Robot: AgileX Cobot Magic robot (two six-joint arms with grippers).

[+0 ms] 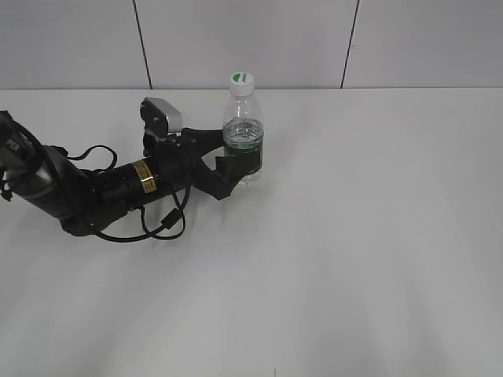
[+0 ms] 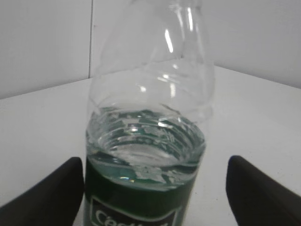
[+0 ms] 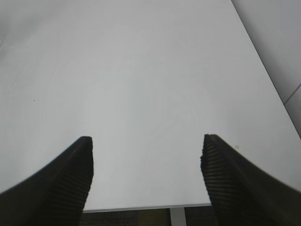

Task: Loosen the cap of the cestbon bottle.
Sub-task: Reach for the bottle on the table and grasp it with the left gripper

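The cestbon bottle (image 1: 242,118) stands upright at the back middle of the white table, clear with a dark green label band and part full of water. Its white cap (image 1: 241,79) with a green patch sits on top. My left gripper (image 1: 240,163) is open around the bottle at label height. In the left wrist view the bottle (image 2: 146,141) fills the middle. The left finger of the left gripper (image 2: 155,188) touches the label and the right finger stands well apart. The cap is out of that view. My right gripper (image 3: 146,174) is open and empty over bare table, out of the exterior view.
The white table (image 1: 354,236) meets a grey panelled wall (image 1: 393,39) just behind the bottle. The left arm and its looped black cable (image 1: 169,224) lie on the left of the table. The right wrist view shows a table edge (image 3: 141,207) below the fingers.
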